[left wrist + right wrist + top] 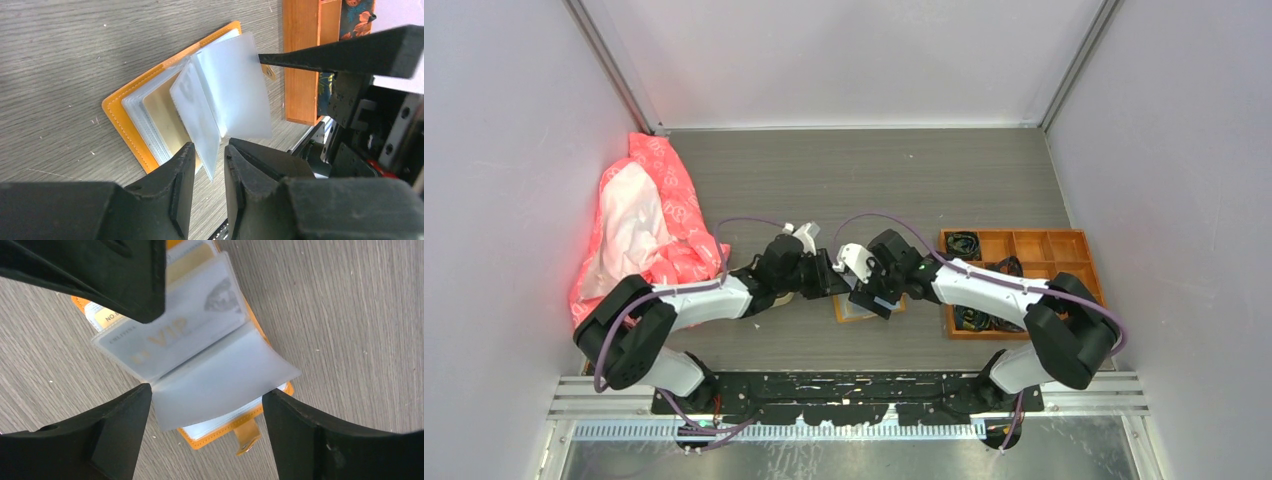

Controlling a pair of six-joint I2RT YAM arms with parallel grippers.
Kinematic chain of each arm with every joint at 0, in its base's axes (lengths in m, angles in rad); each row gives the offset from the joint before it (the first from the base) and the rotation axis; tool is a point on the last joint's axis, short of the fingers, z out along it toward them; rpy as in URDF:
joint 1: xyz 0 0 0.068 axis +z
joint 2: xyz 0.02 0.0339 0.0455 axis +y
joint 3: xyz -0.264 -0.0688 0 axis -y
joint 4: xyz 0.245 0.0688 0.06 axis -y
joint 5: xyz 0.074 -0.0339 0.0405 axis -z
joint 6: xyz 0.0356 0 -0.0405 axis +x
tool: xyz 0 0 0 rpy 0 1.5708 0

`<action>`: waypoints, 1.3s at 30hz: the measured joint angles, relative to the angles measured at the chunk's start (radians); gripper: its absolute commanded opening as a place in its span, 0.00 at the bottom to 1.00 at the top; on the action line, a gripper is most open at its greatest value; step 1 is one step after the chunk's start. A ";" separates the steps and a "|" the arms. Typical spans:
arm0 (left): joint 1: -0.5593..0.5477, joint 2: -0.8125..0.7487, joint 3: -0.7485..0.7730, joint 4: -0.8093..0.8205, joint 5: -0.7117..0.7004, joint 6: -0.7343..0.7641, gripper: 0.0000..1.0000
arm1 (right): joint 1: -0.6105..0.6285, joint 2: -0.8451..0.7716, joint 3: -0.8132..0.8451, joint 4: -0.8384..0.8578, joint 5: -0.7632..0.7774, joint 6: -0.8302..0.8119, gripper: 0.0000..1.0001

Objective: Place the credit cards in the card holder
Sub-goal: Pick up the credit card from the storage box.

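Note:
The mustard-orange card holder (864, 308) lies open on the table between both arms, its cover (120, 115) flat and its snap tab (247, 435) hanging off the edge. Inside are frosted sleeves. One sleeve holds a pale credit card marked VIP (170, 335), and a gold card (162, 117) shows further in. My left gripper (209, 150) is open a little, with the edge of a raised sleeve (200, 115) loose in the gap. My right gripper (205, 395) stands wide open across another frosted sleeve (220, 382), its tips at that sleeve's two ends.
An orange compartmented box (1014, 275) holding black coils sits just right of the holder, and its wooden wall (300, 60) is close behind the sleeves. A pink and white bag (649, 225) lies at the far left. Grey walls enclose the table.

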 measured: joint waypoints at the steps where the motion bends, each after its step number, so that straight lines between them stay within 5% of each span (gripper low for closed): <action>1: 0.000 -0.008 0.000 -0.003 -0.002 0.002 0.26 | -0.008 0.000 0.001 -0.005 -0.003 0.005 0.85; 17: -0.035 0.080 0.093 0.020 0.045 0.015 0.17 | -0.157 0.000 0.040 -0.056 -0.099 0.089 0.73; 30: -0.042 0.106 0.042 -0.034 -0.018 0.049 0.17 | -0.249 -0.026 0.106 -0.141 -0.353 0.165 0.74; 33: -0.041 0.050 0.023 -0.079 -0.034 0.068 0.18 | -0.261 -0.050 0.124 -0.172 -0.389 0.160 0.80; 35: -0.040 -0.024 0.018 -0.140 -0.050 0.090 0.21 | -0.280 -0.092 0.126 -0.192 -0.403 0.150 0.94; 39: -0.039 -0.232 0.025 -0.266 -0.101 0.160 0.44 | -0.334 -0.204 0.130 -0.205 -0.399 0.129 0.99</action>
